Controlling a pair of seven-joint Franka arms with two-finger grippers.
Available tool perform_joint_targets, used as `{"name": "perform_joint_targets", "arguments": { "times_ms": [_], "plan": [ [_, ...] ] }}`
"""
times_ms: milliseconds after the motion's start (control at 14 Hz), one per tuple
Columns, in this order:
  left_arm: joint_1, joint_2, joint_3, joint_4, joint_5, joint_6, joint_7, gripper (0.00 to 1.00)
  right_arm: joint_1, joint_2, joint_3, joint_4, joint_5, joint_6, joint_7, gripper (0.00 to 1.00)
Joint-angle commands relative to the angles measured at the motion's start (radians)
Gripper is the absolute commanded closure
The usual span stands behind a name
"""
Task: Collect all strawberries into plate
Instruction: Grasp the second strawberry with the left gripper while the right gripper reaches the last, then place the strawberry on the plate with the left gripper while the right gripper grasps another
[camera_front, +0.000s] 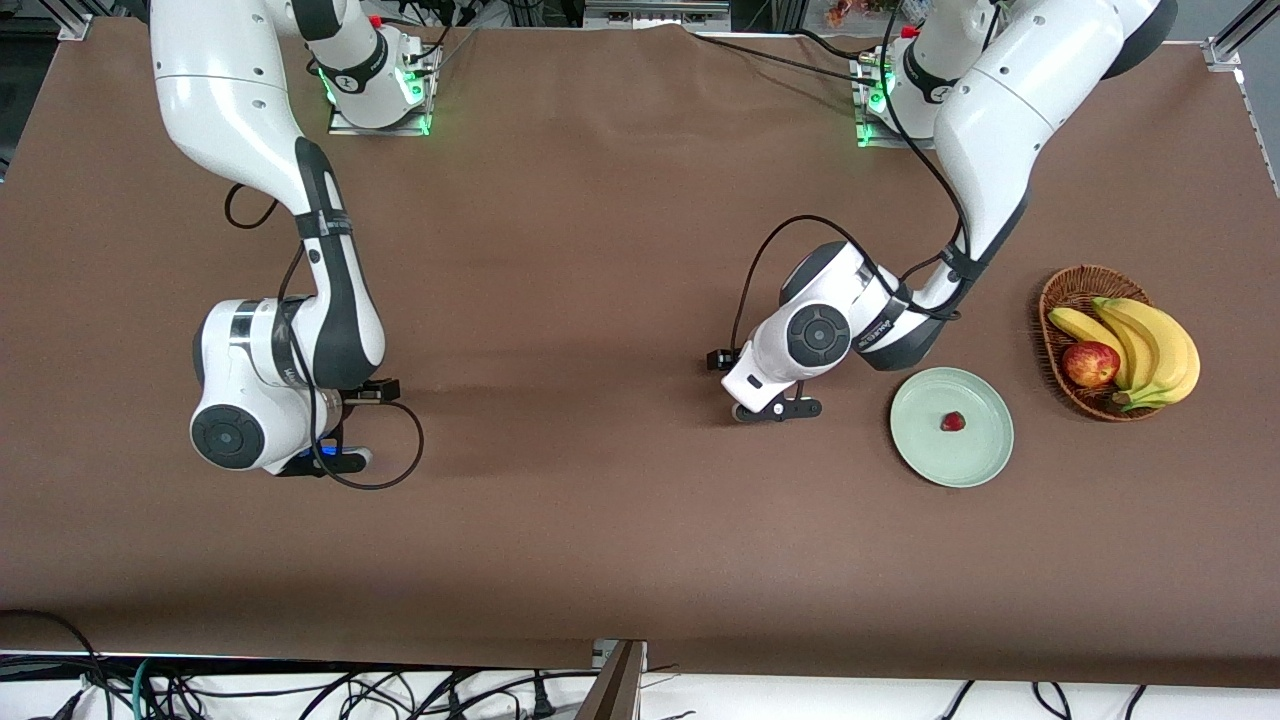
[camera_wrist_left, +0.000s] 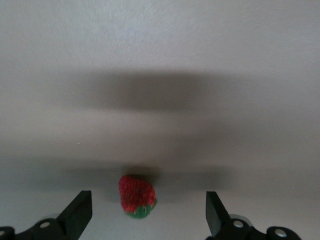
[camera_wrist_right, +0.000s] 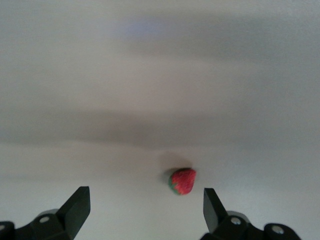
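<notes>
The plate (camera_front: 985, 458) sits on the brown table (camera_front: 600, 250) toward the left arm's end, with 1 strawberry (camera_front: 953, 421) resting in it just off its middle. At about 2 o'clock from the plate stands a wicker basket (camera_front: 1062, 290) holding bananas (camera_front: 1160, 345) and an apple (camera_front: 1090, 363). At 9 o'clock from the plate, the left gripper (camera_wrist_left: 147, 212) is low over the table, its fingers (camera_wrist_left: 77, 212) spread wide and empty, and a 2nd strawberry (camera_wrist_left: 136, 196) lies on the cloth between them. The right gripper (camera_wrist_right: 145, 210) is over the table toward the right arm's end, its fingers (camera_wrist_right: 75, 207) likewise parted with nothing held, and a 3rd strawberry (camera_wrist_right: 182, 181) lies on the cloth between the fingertips, closer to one finger than the other.
</notes>
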Motion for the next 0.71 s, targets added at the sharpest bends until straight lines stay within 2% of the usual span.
{"name": "perform_joint_targets", "arguments": {
  "times_ms": [0, 71, 143, 214, 286, 500, 643],
  "plan": [
    [0.011, -0.018, 0.002, -0.056, 0.007, 0.054, -0.041, 0.0, 0.019, -0.106, 0.0, -0.212, -0.02, 0.134, -0.025, 0.0],
    [0.009, -0.018, 0.004, -0.061, 0.008, 0.054, -0.04, 0.07, 0.019, -0.126, 0.0, -0.264, -0.02, 0.182, -0.025, 0.0],
    [0.009, -0.018, 0.002, -0.062, 0.008, 0.054, -0.041, 0.31, 0.019, -0.148, 0.0, -0.316, -0.02, 0.231, -0.025, 0.0],
    [0.006, -0.018, 0.002, -0.062, 0.008, 0.054, -0.041, 0.62, 0.019, -0.165, 0.0, -0.366, -0.02, 0.274, -0.025, 0.0],
    [0.006, -0.018, 0.004, -0.062, 0.008, 0.054, -0.041, 0.77, 0.022, -0.174, 0.0, -0.389, -0.021, 0.296, -0.031, 0.0],
    [0.012, -0.018, 0.002, -0.062, 0.008, 0.051, -0.038, 0.89, 0.022, -0.186, 0.0, -0.438, -0.02, 0.323, -0.061, 0.0],
    [0.025, -0.028, 0.002, -0.05, 0.007, 0.028, -0.034, 0.88, 0.022, -0.205, 0.0, -0.511, -0.02, 0.406, -0.063, 0.0]
  ]
}}
